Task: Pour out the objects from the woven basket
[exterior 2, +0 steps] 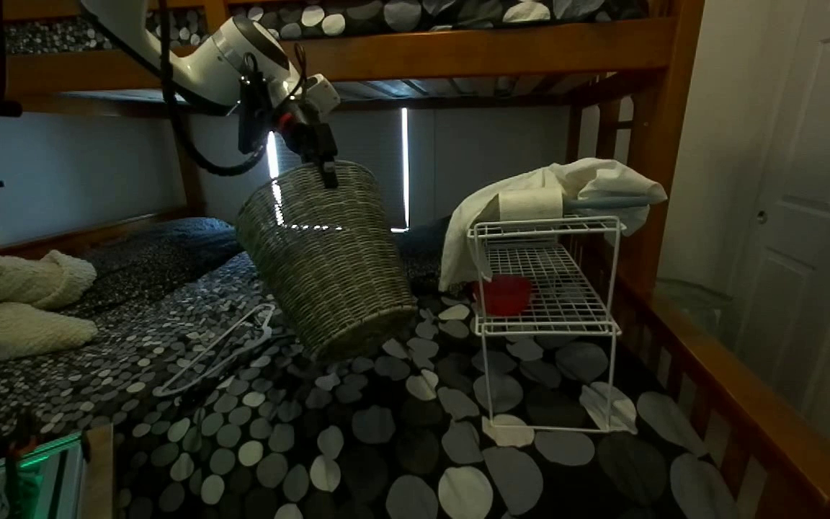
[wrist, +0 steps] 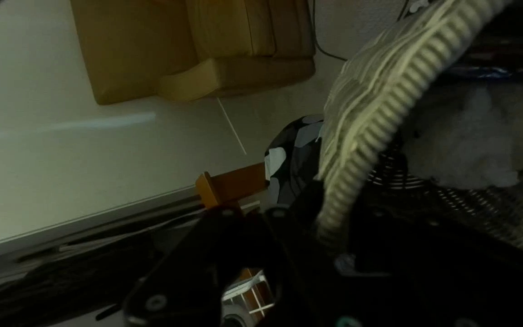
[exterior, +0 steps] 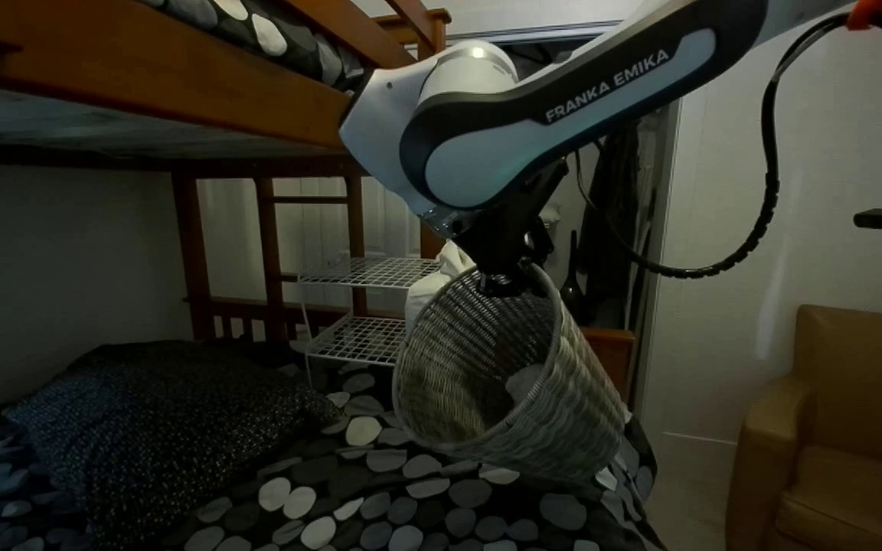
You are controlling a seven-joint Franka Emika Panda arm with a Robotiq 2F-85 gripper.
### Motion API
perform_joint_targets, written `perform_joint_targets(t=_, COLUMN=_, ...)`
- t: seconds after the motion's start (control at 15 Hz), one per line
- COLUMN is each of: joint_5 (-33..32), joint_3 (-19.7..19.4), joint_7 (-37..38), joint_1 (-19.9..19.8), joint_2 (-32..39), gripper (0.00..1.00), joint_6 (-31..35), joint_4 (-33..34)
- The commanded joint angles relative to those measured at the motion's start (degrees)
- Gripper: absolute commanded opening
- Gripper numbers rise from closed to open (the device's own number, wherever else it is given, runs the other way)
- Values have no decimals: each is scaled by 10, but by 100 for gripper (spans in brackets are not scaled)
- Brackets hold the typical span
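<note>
- Here it is: the gripper [exterior 2: 327, 167] is clamped on the rim of the woven basket [exterior 2: 328, 259], the wicker wall caught between its two fingers!
- One finger [exterior: 501, 286] sits inside, dark against the weave; its partner lies along the outside of the wall, plain to see in an exterior view.
- And the basket is tilted, well off upright, its mouth end the higher one and its base slanting down over the dotted bedding [exterior 2: 379, 425] of the lower bunk. Whether base and bedding touch, I can't tell.
- Look into that mouth: a pale lump [wrist: 466, 141] lies in the basket, and by it a shiny thing [wrist: 488, 71] glints in the wrist view, too dark to name.
- Above it all, the robot arm [exterior: 479, 168] bends down, crossing in front of the wooden rail [exterior 2: 458, 61] of the top bunk in both exterior views.
- Near the basket, on the bed, stands a white wire rack [exterior 2: 548, 332], a white cloth [exterior 2: 465, 231] draped over its top, a red container [exterior 2: 507, 295] at its lower shelf.
- Over on the basket's other side: a cream fleece [exterior 2: 26, 303], all bunched up, and a dark speckled pillow [exterior: 173, 428].
- Apart from the bed, a tan armchair [exterior: 839, 459] stands by the pale wall.
</note>
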Motion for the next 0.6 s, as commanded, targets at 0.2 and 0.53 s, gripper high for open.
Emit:
perform_joint_targets(t=0.2, joint_5=-104, joint_3=10, joint_7=-59, joint_1=19, joint_2=20, gripper=3, joint_6=19, joint_4=43)
perform_joint_targets(t=0.53, joint_5=-5, joint_3=8, joint_7=33, joint_1=15, joint_2=48, gripper=3, joint_6=146, joint_4=90)
